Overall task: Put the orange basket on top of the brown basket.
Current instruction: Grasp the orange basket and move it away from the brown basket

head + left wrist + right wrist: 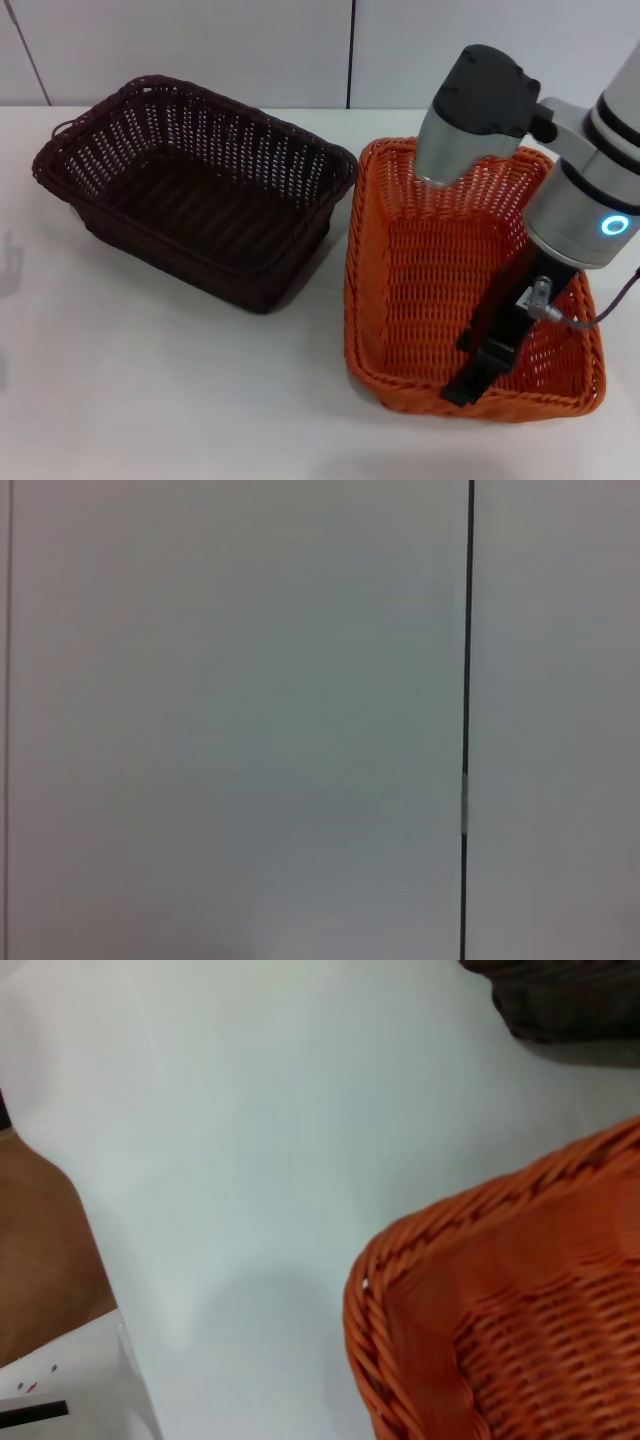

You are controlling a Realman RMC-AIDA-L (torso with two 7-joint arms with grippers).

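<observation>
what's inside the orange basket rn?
Only the right tool, reaching down at the near rim of the orange basket. Nothing else lies on the visible floor; the arm covers its far right part. The brown basket sits beside it.

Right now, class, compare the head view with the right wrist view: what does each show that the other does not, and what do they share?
Only the head view shows the right arm reaching into the orange basket, with the right claw low at its near wall, and the whole brown basket standing apart on the robot's left. Only the right wrist view shows a close-up of the orange basket's braided corner rim and a brown surface beyond the table's edge. Both share the white table, the orange basket and at least part of the brown basket.
</observation>
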